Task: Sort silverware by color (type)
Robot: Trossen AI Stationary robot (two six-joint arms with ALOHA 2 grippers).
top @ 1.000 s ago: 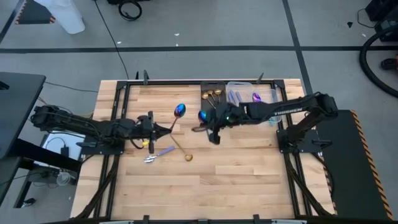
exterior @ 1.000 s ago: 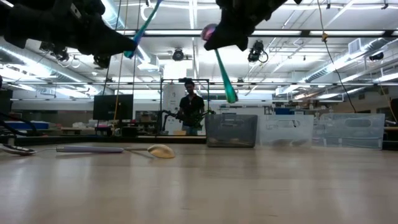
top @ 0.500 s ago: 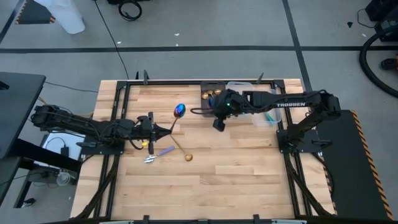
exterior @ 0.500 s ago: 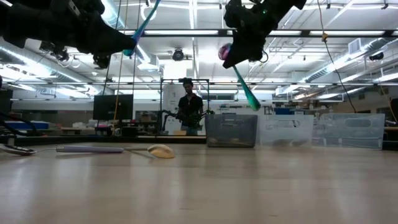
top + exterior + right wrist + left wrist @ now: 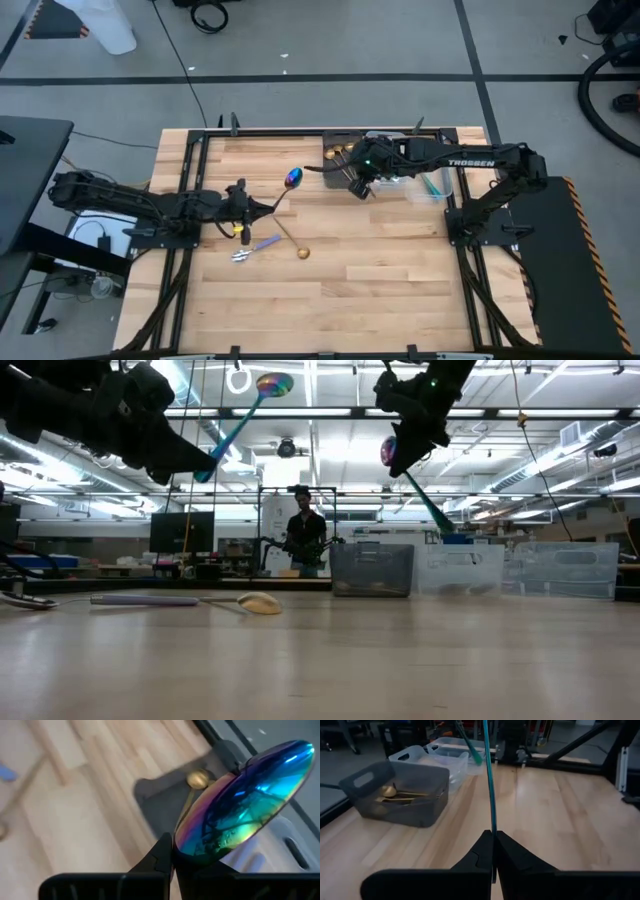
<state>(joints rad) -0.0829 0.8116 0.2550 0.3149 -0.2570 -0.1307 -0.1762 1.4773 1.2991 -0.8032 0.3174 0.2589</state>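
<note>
Now an iridescent spoon [image 5: 245, 800] is carried clamped in the right gripper [image 5: 358, 186] above the bins [image 5: 385, 155] at the worktop's [image 5: 380, 280] far edge; release into the matching bin is called for next. A second rainbow spoon [image 5: 291, 179] is held aloft, pinched in the left gripper [image 5: 252, 207], mid-worktop.

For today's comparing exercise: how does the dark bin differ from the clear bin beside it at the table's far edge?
The dark bin is smoky grey and half hides its contents; the clear bin has see-through walls. The dark bin holds gold spoons; the clear bin holds none of these. The dark bin sits nearer the table's middle; the clear bin sits further right. Both are rectangular, with handle slots, and stand upright.
</note>
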